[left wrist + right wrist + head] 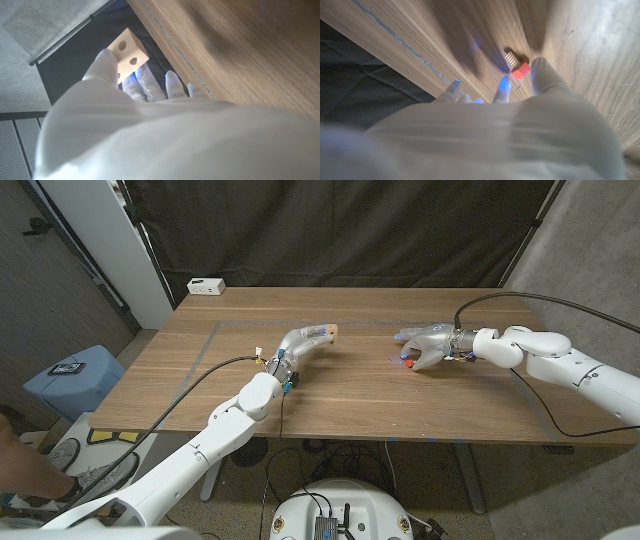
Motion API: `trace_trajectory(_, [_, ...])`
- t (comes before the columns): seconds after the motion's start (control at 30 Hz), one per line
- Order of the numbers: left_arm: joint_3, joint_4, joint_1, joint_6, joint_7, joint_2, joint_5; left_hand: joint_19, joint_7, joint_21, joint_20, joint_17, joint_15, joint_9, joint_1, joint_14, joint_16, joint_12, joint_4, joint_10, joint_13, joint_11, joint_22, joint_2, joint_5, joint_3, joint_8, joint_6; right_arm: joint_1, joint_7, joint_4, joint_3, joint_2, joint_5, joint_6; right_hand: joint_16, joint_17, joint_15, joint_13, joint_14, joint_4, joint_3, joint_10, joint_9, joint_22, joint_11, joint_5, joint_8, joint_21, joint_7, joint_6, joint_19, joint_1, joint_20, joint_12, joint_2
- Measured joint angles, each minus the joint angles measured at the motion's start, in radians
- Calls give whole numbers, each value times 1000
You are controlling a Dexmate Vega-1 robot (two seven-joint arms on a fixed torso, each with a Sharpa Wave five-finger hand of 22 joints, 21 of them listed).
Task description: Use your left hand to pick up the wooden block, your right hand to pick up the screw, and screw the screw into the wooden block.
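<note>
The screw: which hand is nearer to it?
Right. The right hand has its fingers around the screw on the table; the left hand is well apart from it, holding the wooden block.

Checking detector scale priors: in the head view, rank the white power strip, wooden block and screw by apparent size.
1. White power strip, though it sits farther from the camera.
2. Wooden block, partly covered by the left hand.
3. Screw, a small red speck at the right hand.

Wooden block (128, 51): pale, cube-like, round holes visible in two faces; held at the fingertips of the left hand (300, 343), tilted, clear of the counter. Screw (515, 64): red head, ridged metal shank, lying on the counter (580, 45) at the right hand's (428, 346) fingertips; contact apparently made, grip unconfirmed.
</note>
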Motion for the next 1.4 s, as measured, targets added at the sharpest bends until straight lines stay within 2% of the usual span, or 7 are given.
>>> trace_trajectory(0.3, [3, 5, -5, 2, -5, -2, -2, 0, 0, 0, 0, 0, 0, 0, 0, 0, 0, 0, 0, 0, 5, 0, 0, 0, -4, 0, 0, 0, 0, -18, -7, -6, -1, -19, 0, 0, 2, 5, 0, 5, -4, 4, 5, 5, 0, -5, 0, 9, 0, -5, 8, 3, 9, -4, 0, 1])
trace_trajectory(0.87, [10, 14, -12, 4, -12, -6, -7, 0, 0, 0, 0, 0, 0, 0, 0, 0, 0, -4, 0, 0, 5, 0, 0, 0, -4, 0, 0, 0, -3, -53, -9, -13, -3, -53, -5, 6, 2, 7, 0, 18, -3, 11, 29, 25, 0, -14, 4, 54, 0, -5, 58, 16, 27, -9, 7, 4])
trace_trajectory(1.2, [14, 19, -19, 6, -18, -8, -9, 0, 0, 0, 0, 0, 0, -1, -4, 0, 0, -4, -4, 0, 5, 0, 0, 4, -4, -4, 1, 0, 4, -63, 5, -19, 1, -61, -3, 6, 2, 2, 0, 23, -4, 12, 36, 32, 0, -11, 4, 62, 0, -5, 65, 25, 28, -11, 7, 4])
trace_trajectory(1.4, [16, 25, -23, 7, -22, -11, -10, 0, 4, 0, 0, 0, 0, 0, -4, 0, 0, -8, -4, 0, 5, 0, 0, 4, -4, -4, 1, 4, 10, -66, 15, -23, 4, -63, -1, 6, 2, 2, 2, 23, -2, 14, 41, 38, 0, -16, 4, 75, 0, -5, 76, 25, 37, -11, 7, 5])
